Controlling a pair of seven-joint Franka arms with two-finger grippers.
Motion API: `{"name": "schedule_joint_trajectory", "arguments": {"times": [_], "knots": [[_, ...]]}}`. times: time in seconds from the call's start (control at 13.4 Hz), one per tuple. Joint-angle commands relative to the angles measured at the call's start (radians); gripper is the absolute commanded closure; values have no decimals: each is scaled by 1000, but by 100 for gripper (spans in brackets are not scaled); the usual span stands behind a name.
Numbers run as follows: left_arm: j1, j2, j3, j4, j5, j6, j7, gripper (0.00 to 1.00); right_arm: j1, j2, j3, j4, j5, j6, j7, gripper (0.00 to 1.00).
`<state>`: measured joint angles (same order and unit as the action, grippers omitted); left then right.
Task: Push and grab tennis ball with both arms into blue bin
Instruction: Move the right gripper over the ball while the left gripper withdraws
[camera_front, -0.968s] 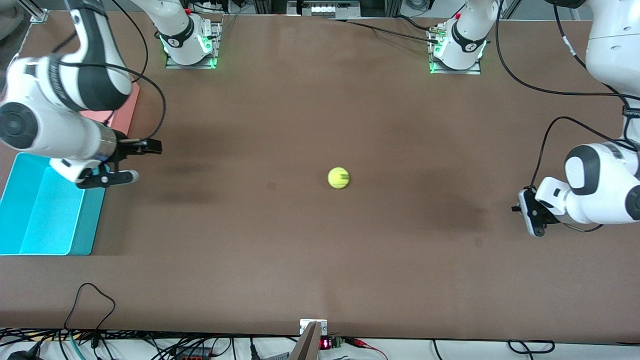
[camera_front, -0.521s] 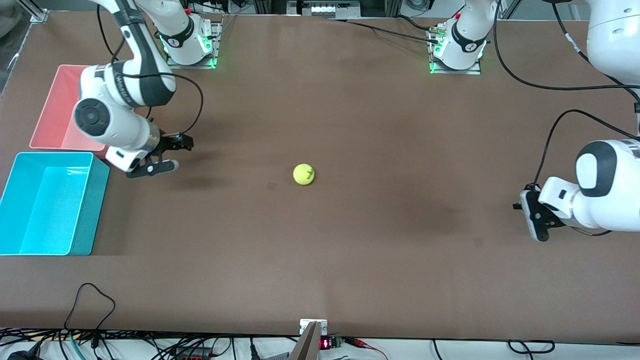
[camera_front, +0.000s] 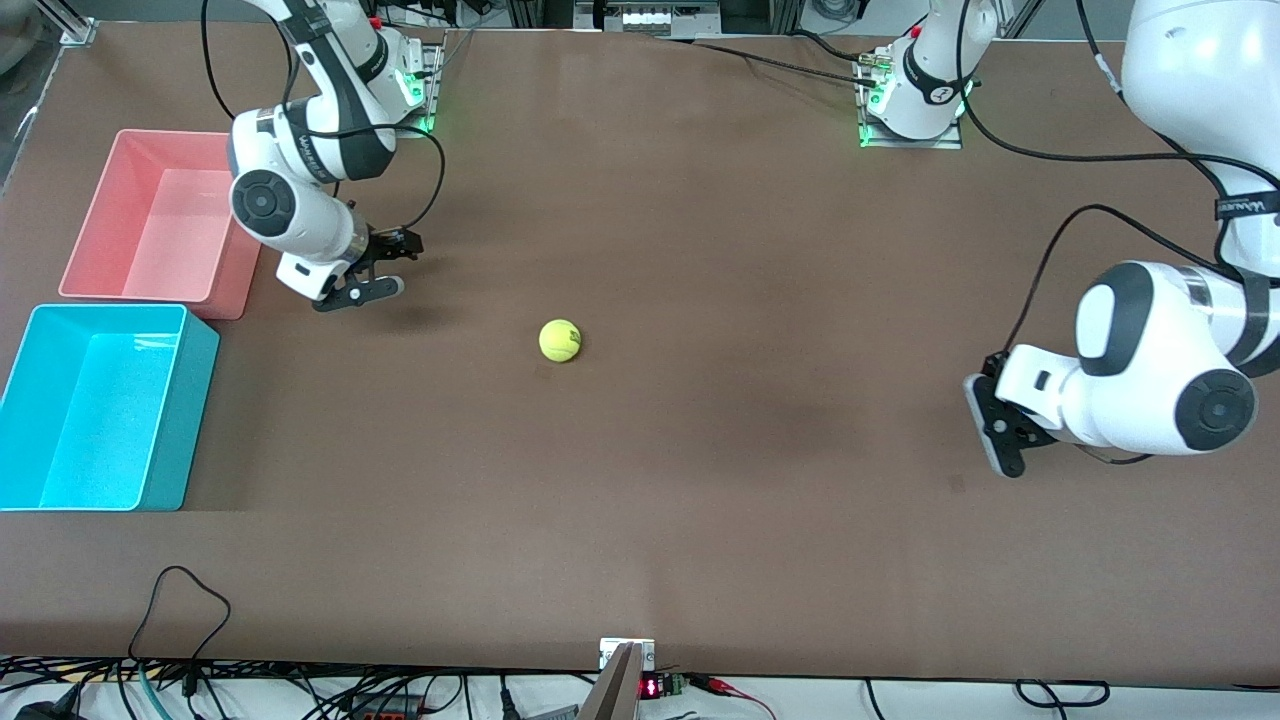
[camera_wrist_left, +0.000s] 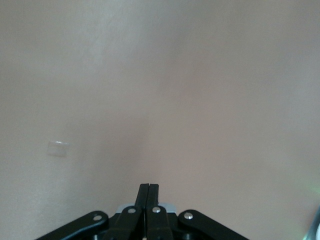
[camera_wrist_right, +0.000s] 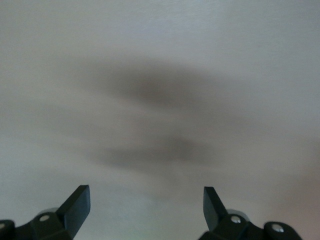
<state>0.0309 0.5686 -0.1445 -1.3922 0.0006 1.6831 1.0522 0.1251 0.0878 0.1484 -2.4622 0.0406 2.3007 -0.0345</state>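
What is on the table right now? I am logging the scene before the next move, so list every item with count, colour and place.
tennis ball: one, yellow-green, on the bare table near the middle, touching nothing.
blue bin: one, cyan-blue, at the right arm's end of the table, nothing in it.
pink bin: one, pink, beside the blue bin and farther from the front camera, nothing in it.
table: one, brown.
cables: several, black, along the table's edge nearest the front camera.
right gripper: one, black, open, over the table between the pink bin and the ball.
left gripper: one, black, shut, over the left arm's end of the table.
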Motion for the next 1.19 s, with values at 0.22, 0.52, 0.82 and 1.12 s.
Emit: {"name": "schedule_joint_trajectory", "arguments": {"times": [0.22, 0.52, 0.82, 1.12], "knots": [[-39, -148, 51, -4, 16, -28, -381, 100, 31, 73, 140, 9, 13, 265, -5, 0], [-72, -231, 130, -5, 13, -26, -765, 91, 111, 188, 138, 179, -1, 310, -56, 0], [-68, -291, 161, -4, 15, -28, -882, 0, 139, 269, 134, 284, -2, 318, -137, 0], [-69, -364, 192, 2, -10, -121, -1074, 0, 162, 305, 120, 289, -1, 338, -183, 0]]}}
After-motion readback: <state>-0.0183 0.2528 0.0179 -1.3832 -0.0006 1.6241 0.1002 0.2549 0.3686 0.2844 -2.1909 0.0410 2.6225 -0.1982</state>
